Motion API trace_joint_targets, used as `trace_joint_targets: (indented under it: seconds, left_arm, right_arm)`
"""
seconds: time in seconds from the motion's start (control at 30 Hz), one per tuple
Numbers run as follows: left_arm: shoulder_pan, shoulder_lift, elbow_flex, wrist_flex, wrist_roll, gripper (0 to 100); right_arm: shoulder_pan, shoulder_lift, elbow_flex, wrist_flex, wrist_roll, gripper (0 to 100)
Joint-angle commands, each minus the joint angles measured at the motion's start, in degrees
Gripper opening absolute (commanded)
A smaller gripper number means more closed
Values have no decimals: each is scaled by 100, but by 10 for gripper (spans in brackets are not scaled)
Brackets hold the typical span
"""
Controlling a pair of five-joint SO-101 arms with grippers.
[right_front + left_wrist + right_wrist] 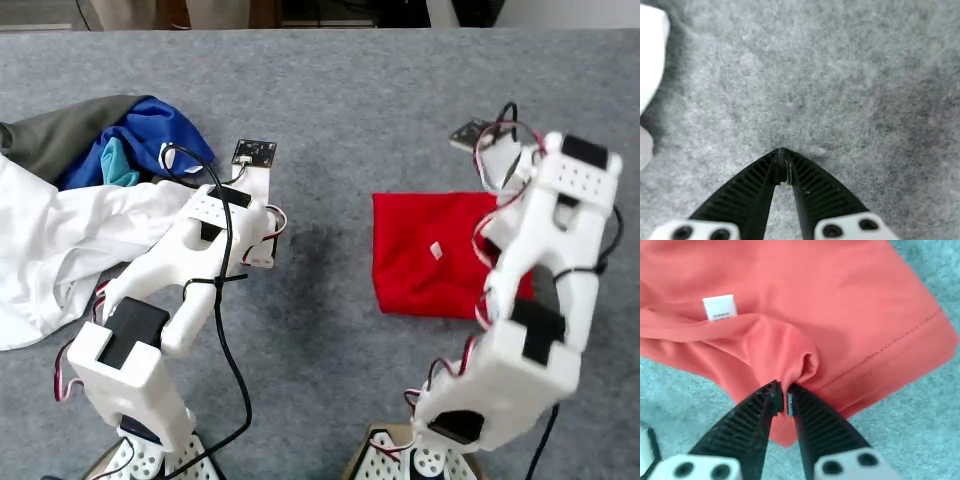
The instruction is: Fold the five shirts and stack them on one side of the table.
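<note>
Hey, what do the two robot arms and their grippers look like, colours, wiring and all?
Both the left arm and right arm are blocky white plastic with black motor blocks inset. Red, white and black wires loop at the joints; a thicker black cable runs along the left arm. The left gripper and right gripper have black ribbed fingers tapering to points, on white bases with screw holes.

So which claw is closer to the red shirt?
Right. The right gripper pinches a fold of the red shirt; the left gripper sits shut over the table, nearer the white shirt.
</note>
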Motion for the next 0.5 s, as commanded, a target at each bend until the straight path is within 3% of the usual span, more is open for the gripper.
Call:
trace_joint_targets:
  seconds: [0.0,0.23,0.47]
  left_arm:
    - [-141,-145,-79,-70,0,19]
    - [-132,-145,-79,-62,0,19]
    - [-114,-145,-79,-62,0,19]
  right_arm:
    - [277,-998,1578,-1389,70,2]
    - [1007,-1727,3855,-4220,88,16]
    - [1147,-2246,4356,-3903,211,300]
